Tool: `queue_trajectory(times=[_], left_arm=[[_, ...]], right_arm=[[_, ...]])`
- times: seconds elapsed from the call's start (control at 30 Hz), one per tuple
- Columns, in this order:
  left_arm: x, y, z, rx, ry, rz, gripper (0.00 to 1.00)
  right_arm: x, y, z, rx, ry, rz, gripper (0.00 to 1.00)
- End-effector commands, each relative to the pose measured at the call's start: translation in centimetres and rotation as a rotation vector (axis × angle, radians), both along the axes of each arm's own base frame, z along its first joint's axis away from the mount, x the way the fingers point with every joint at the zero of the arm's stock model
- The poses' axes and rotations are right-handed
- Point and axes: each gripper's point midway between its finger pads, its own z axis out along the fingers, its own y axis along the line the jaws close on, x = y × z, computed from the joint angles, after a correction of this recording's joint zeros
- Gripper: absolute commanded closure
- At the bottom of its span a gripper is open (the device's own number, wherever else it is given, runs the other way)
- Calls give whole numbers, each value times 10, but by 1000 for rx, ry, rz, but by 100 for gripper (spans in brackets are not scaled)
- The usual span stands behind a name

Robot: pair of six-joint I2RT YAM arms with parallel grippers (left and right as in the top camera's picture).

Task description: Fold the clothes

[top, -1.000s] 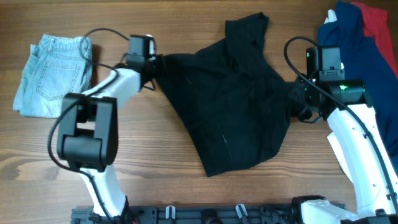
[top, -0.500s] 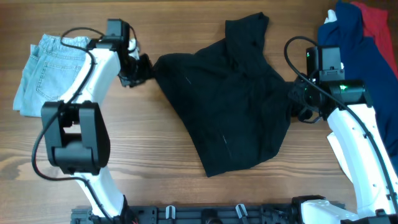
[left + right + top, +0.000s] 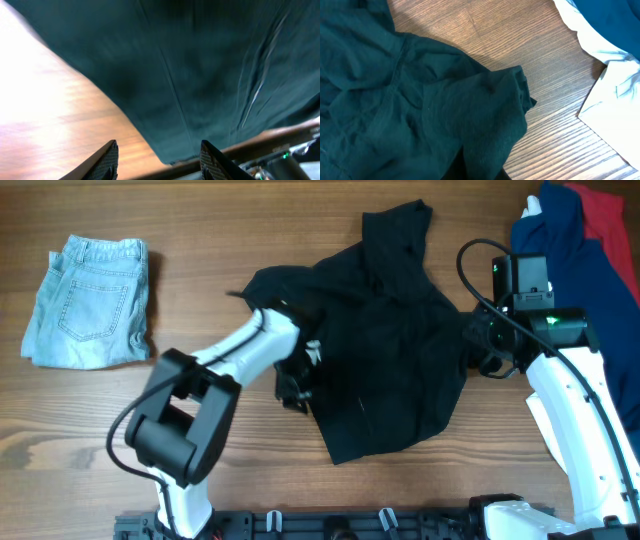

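The large black shirt [image 3: 380, 350] lies crumpled across the middle of the table. My left gripper [image 3: 293, 388] is over its front left edge. In the left wrist view the fingers [image 3: 160, 162] are open and empty, with the black fabric [image 3: 200, 65] and bare wood beyond them. My right gripper [image 3: 482, 345] is at the shirt's right edge. In the right wrist view the fabric [image 3: 395, 100] bunches over the jaws [image 3: 475, 172] and hides most of them; they look shut on it.
Folded light-blue denim [image 3: 88, 302] lies at the far left. At the back right is a pile of navy [image 3: 565, 230], red [image 3: 608, 210] and white [image 3: 535, 208] garments. The white one [image 3: 615, 90] and the navy one [image 3: 610, 20] show in the right wrist view.
My left arm has let go of the shirt's left corner near the denim and swung right and back toward me to the shirt's front left edge. The right arm has not moved.
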Motion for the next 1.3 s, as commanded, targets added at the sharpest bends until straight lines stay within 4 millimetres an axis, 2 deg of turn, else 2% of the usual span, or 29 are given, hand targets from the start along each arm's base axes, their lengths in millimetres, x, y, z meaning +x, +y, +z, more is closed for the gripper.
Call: queue_trajectory(times=[0.0,0.07,0.2,0.27,0.43,0.47,0.6,0.63,0.67,0.7,0.77,0.8,0.83,0.87,0.9,1.07,1.27], left_arm=[[-31,-29,10,-25,78,18,47],[-39,-38,9,-17,77,7,47],[-52,-48,3,9,86,21,40],[-64,-45,-4,44,115,39,36],[-79,-34,-15,81,149,41,34],[-78,-35,-15,78,146,41,32],[-74,-40,-19,61,107,26,10],[-70,-45,-22,47,82,19,10],[-67,-50,-25,31,62,13,11],[-63,-56,-28,10,41,8,18],[-61,-61,-32,-5,28,3,37],[-61,-61,-34,-4,29,3,49],[-61,-61,-34,-6,33,4,80],[-60,-60,-34,-6,33,7,92],[-59,-60,-34,-7,33,9,96],[-52,-56,-32,-10,29,26,96],[-24,-43,-21,-49,-27,66,96]], right_arm=[[1,1,2,11,-10,-10,95],[1,1,2,12,-10,-10,95],[2,1,2,12,-13,-11,95],[1,1,2,12,-12,-10,96],[3,1,3,12,-19,-9,95],[3,2,3,12,-18,-9,96],[3,3,2,19,-17,-8,96],[3,3,3,19,-19,-8,95],[3,3,3,19,-19,-8,96],[3,3,3,19,-18,-7,96],[2,3,2,19,-17,-7,96],[2,3,2,19,-16,-7,96],[2,3,2,19,-17,-7,96],[3,3,2,19,-17,-7,96],[3,3,2,20,-17,-8,96],[2,3,2,19,-17,-7,96],[2,3,2,19,-15,-7,96]])
